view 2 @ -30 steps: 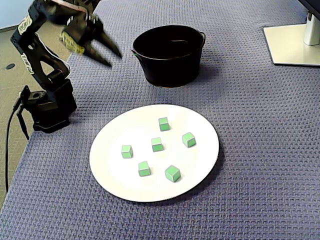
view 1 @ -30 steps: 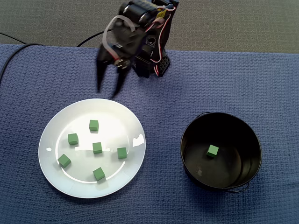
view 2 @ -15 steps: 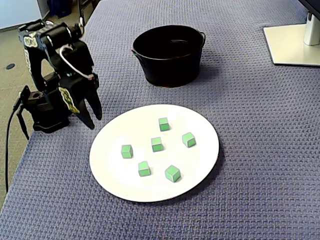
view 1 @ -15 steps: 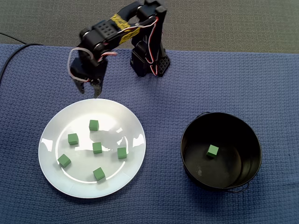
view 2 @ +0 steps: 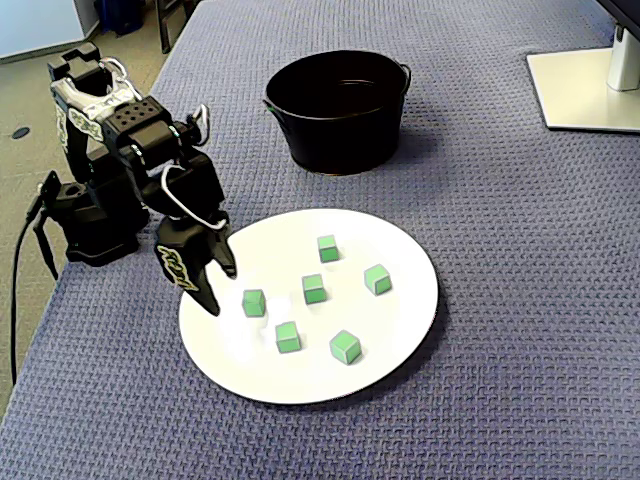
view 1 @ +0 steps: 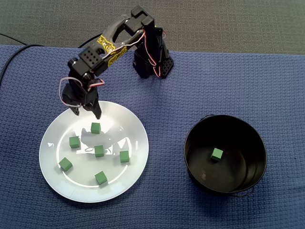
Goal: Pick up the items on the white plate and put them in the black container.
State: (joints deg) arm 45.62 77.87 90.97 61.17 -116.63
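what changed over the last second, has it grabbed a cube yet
The black two-finger gripper swung out from near the arm's base and down over the edge of the round white plate, beside one small green cube. It is open, holding nothing. Six plate cubes and the cube in the black pot stayed put.

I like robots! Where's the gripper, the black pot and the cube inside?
gripper [view 1: 87,114], a fixed view, between its fingertips
black pot [view 2: 340,150], a fixed view, front wall
cube [view 1: 217,154], a fixed view, top face

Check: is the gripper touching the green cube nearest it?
Apart. In a fixed view, bare white plate shows between the open gripper and the nearest green cube.
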